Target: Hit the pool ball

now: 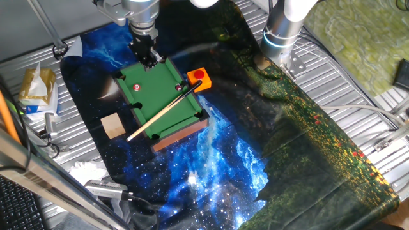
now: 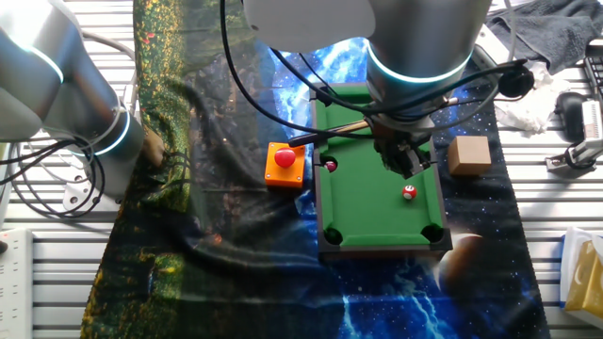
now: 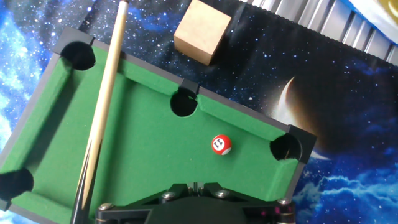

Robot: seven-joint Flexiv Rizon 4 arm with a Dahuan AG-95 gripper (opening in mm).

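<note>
Glossy pool ball, matt felt

A: Light is even and fairly bright in both fixed views; the green pool table looks saturated, with soft shadows under the arm.

B: Any glare?

A: A pale sheen on the dark cloth at centre right of one fixed view. The hand view is sharp mid-frame, though the gripper housing along the bottom edge is dark.

The gripper is hovering over the green pool table, the red pool ball sitting just beside it, the cue lying across the far end.
</note>
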